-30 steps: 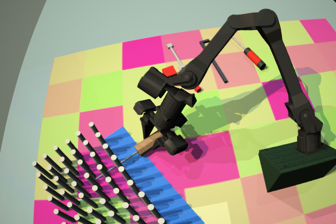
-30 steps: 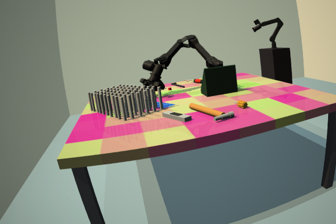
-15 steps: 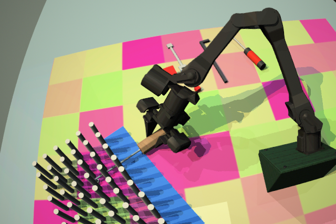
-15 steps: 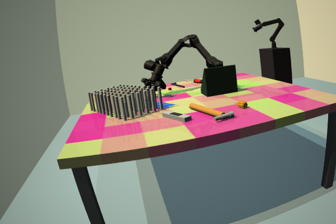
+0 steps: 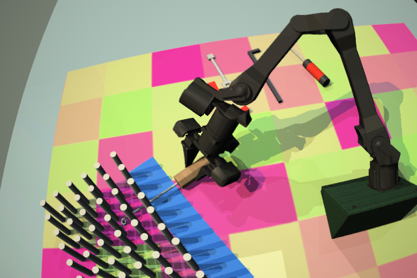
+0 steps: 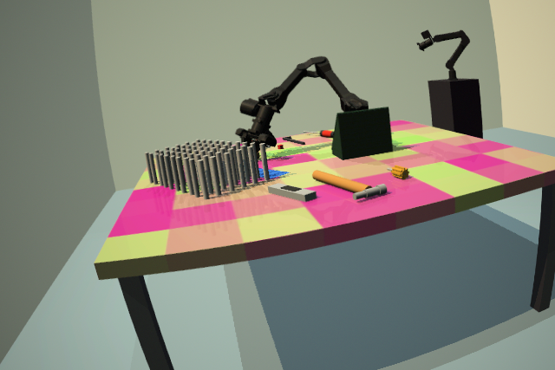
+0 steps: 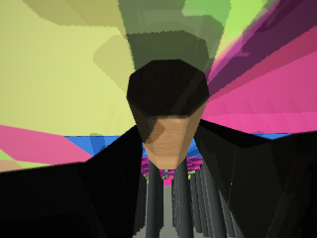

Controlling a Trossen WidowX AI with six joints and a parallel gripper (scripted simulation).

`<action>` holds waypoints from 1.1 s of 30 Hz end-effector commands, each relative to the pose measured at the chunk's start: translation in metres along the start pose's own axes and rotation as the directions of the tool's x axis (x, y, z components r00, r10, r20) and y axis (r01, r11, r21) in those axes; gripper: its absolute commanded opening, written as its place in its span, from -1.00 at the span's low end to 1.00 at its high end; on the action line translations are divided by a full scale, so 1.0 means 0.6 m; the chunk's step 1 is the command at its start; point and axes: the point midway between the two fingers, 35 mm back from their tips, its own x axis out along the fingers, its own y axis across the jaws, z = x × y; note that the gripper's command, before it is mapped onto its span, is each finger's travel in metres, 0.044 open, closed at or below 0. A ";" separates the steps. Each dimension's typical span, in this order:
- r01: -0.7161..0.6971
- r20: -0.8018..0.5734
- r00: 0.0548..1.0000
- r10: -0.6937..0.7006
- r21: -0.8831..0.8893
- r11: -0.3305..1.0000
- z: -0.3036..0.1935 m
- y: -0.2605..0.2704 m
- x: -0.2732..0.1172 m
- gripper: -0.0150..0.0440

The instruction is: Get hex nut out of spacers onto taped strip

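My gripper (image 5: 194, 171) (image 6: 257, 146) (image 7: 165, 127) is shut on the wooden handle of a hook tool (image 5: 186, 177) (image 7: 173, 144), above the table beside the blue taped strip (image 5: 144, 167) (image 6: 274, 173). The tool's thin metal shaft (image 5: 161, 194) slants across the strip and between the front standing spacers (image 5: 161, 226) (image 6: 205, 178) (image 7: 154, 203). Its tip shows as a small grey curl (image 5: 124, 221) among the second and third rows. I cannot tell the hex nut apart from the tip there. The spacers in view stand upright. Whether the shaft touches any is unclear.
Behind my arm lie a grey wrench (image 5: 219, 69), a black hex key (image 5: 274, 90), a red screwdriver (image 5: 315, 71) and red pieces partly hidden. A grey block (image 6: 291, 191), an orange-handled hammer (image 6: 336, 179) and a yellow object (image 6: 400, 172) lie right of the spacers in the exterior view.
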 end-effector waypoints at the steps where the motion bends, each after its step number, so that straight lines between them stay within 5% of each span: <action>1: 0.006 -0.006 1.000 -0.006 -0.007 1.000 0.003 -0.003 -0.003 -0.49; 33: 0.006 -0.005 1.000 -0.006 -0.007 1.000 0.035 -0.002 -0.025 -0.49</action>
